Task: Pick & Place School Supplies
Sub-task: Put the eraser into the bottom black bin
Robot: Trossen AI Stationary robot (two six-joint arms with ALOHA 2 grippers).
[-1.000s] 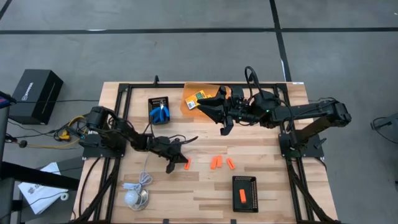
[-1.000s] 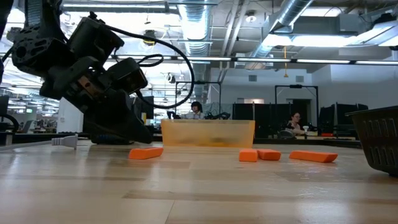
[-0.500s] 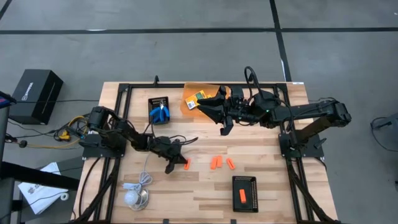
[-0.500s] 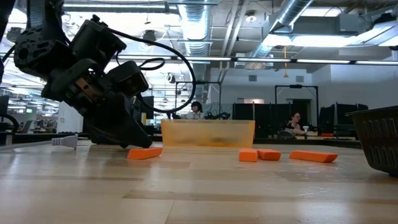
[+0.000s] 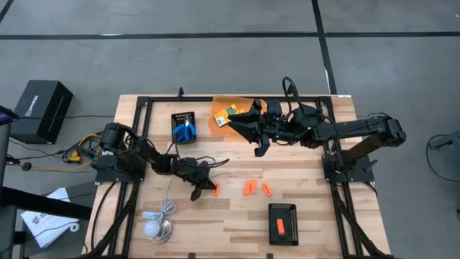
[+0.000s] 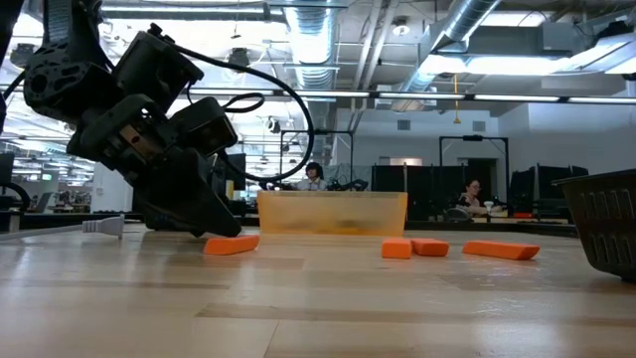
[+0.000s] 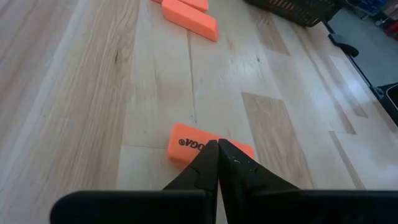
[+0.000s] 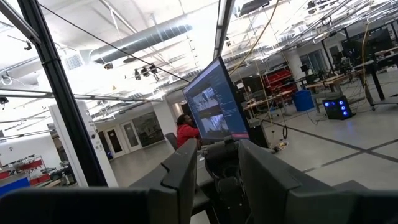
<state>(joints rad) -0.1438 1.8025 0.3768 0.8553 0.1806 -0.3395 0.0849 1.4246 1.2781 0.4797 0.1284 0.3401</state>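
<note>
Fingers pressed together, the left gripper (image 7: 217, 149) tips down onto an orange stick (image 7: 186, 144) on the desk (image 5: 237, 216). Three more orange sticks (image 5: 249, 188) lie toward 3 o'clock. Farther off at 1 o'clock, the right gripper (image 5: 241, 124), fingers partly spread, hovers over an orange bin (image 5: 220, 108).

The sticks (image 5: 249, 188) are orange; the nearest orange stick (image 7: 208, 147) has black letters. The scissors (image 5: 185, 131) have blue handles. The crayon box (image 5: 231, 111) is yellow and green, inside an orange translucent bin (image 5: 220, 106). The trays (image 5: 283, 224) are black, the table (image 5: 237, 216) light wood.
</note>
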